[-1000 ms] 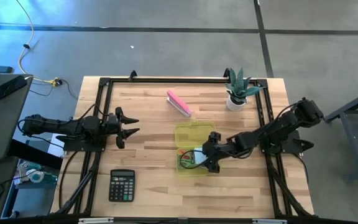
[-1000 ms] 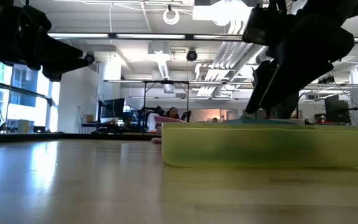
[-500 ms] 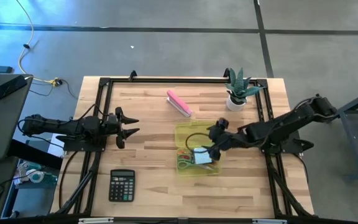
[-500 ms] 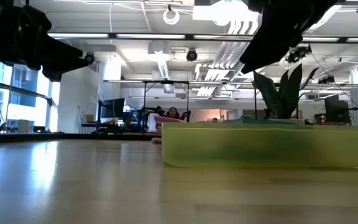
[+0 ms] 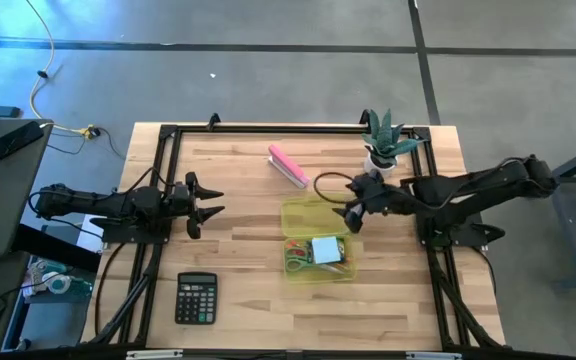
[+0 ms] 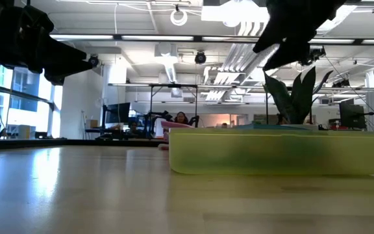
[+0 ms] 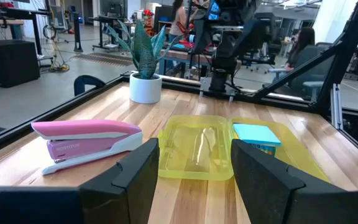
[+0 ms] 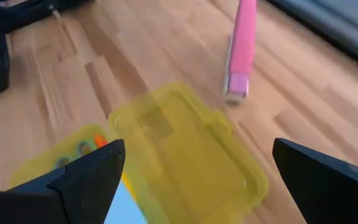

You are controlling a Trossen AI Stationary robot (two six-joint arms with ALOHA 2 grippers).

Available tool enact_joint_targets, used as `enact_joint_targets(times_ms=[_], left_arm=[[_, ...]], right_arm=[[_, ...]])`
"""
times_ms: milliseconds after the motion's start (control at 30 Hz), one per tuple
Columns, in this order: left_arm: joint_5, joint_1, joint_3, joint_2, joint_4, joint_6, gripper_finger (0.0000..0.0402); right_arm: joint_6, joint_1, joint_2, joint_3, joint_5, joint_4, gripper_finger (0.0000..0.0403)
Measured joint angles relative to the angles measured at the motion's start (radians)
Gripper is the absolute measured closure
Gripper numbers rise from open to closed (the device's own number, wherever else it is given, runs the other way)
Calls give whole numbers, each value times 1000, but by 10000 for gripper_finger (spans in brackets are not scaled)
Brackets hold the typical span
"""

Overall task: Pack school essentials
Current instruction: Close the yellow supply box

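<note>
An open yellow-green clear case (image 5: 316, 240) lies mid-table, its empty lid (image 5: 311, 215) folded out toward the far edge. Its tray holds a light blue note pad (image 5: 326, 250), green-handled scissors (image 5: 296, 263) and orange-red pens (image 5: 336, 268). My right gripper (image 5: 350, 210) hovers open above the lid's right edge, and its wrist view looks down on the lid (image 8: 191, 143) and the tray (image 8: 73, 155). My left gripper (image 5: 213, 203) waits open near the table's left side, pointing at the case (image 7: 194, 146). Pencil and small pieces cannot be made out.
A pink stapler (image 5: 288, 166) lies beyond the case toward the far edge. A potted plant (image 5: 382, 148) stands at the far right, close behind my right arm. A black calculator (image 5: 196, 298) sits near the front left. Bare wood shows between my left gripper and the case.
My right gripper has drawn back from over the case's tray, rising and moving toward the far right, to above the lid's right edge. The light blue note pad, first hidden under the gripper, now lies uncovered in the tray. The case has stayed put.
</note>
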Motion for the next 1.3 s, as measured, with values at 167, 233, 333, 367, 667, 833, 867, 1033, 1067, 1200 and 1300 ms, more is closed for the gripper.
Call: enact_joint_targets(times_ms=[167, 233, 333, 367, 667, 833, 867, 1033, 1067, 1200, 1300], left_arm=[[0, 0, 0, 0, 0, 0, 213], [0, 0, 0, 0, 0, 0, 213], [0, 0, 0, 0, 0, 0, 213], [0, 0, 0, 0, 0, 0, 213], [0, 0, 0, 0, 1, 0, 213], [0, 0, 0, 0, 7, -13, 213], [0, 0, 0, 0, 7, -29, 213], [24, 0, 0, 0, 10, -167, 213], [32, 0, 0, 0, 16, -169, 213], [42, -1, 0, 0, 77, -156, 213], [112, -1, 0, 4, 119, -188, 213]], right_arm=[[12, -17, -7, 0, -33, -142, 4], [41, -9, -3, 0, -23, -213, 4], [94, 14, -5, -32, -8, -234, 4], [102, 22, -7, -52, -11, -230, 4], [217, 75, -7, -246, -37, -60, 4], [218, 75, -7, -306, -36, 78, 4], [222, 75, -7, -313, -31, 102, 4], [285, 73, -6, -326, 39, 141, 4], [299, 71, -5, -326, 49, 142, 4], [329, 44, -3, -326, 63, 145, 4], [331, 10, -3, -326, 63, 151, 4]])
